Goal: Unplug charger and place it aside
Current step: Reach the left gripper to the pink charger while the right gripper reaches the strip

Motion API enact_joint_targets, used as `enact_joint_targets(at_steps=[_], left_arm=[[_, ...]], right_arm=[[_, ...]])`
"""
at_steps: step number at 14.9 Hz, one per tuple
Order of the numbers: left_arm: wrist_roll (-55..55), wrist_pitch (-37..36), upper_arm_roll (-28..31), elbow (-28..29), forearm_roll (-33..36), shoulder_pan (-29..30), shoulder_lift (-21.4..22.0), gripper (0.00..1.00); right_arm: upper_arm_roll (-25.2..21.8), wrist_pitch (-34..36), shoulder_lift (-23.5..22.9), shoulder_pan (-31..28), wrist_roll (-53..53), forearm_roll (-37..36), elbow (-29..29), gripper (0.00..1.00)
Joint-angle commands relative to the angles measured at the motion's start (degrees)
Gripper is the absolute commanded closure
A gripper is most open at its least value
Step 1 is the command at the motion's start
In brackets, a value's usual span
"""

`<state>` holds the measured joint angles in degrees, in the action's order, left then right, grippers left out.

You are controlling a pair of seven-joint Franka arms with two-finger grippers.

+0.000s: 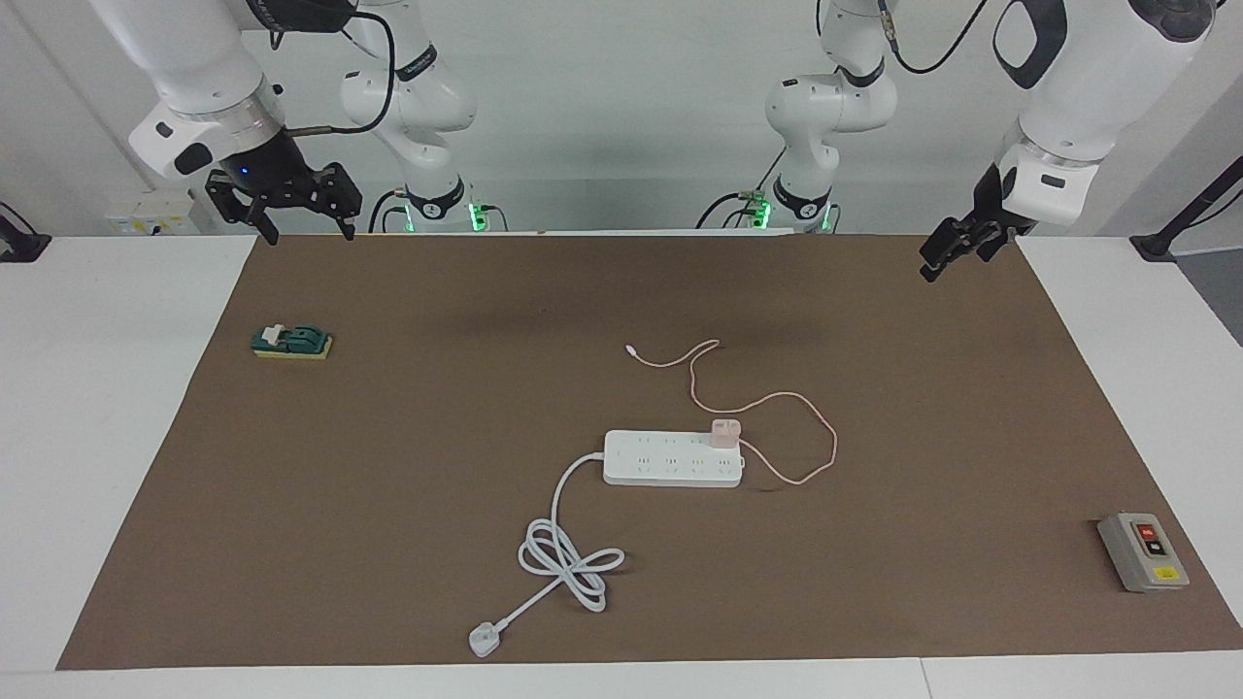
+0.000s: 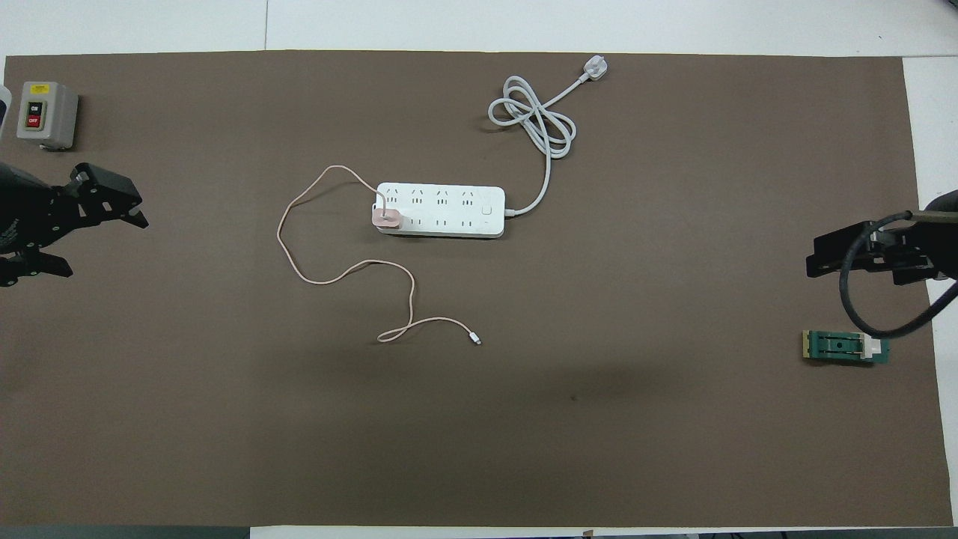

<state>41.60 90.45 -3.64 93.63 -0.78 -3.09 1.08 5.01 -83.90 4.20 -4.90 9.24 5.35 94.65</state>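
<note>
Charger (image 1: 725, 433) stands upright in power strip (image 1: 670, 458), cable trailing robotward.

I see two glossy white arms with black grippers — green lights glow at their bases, black cables trailing.

facing: high, across table, toward robots | overhead: steeply down | shared: brown mat (image 1: 388, 544)
</note>
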Motion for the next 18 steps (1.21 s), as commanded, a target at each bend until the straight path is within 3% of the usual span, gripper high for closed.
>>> enact_joint_targets(at_steps=[1,3,9,15,18], left_arm=[[19.3,5.5,0.6,3.4,-0.6,-3.1,1.0,0.00],[27.3,7.1,0.6,3.8,-1.8,-4.6,0.1,0.00],[54.1,15.7,0.7,2.0,-2.7,-11.4,-9.5,0.00],[64.3,20.1,0.7,-0.1,-2.3,-16.5,-15.8,0.00],[67.8,22.3,0.7,-0.7,-2.5,-18.3,-18.2,0.00]], right_arm=[[0.3,-2.3,-0.2,0.3,11.5,4.4,2.5,0.00],[0.3,-4.4,-1.4,3.3,19.4,6.2,3.7,0.00],[0.3,-14.7,-11.0,9.5,44.9,16.3,3.4,0.00],[0.3,-26.9,-19.6,14.8,68.3,30.0,2.9,0.00],[0.3,-33.8,-26.6,17.2,72.0,39.9,1.1,0.00]])
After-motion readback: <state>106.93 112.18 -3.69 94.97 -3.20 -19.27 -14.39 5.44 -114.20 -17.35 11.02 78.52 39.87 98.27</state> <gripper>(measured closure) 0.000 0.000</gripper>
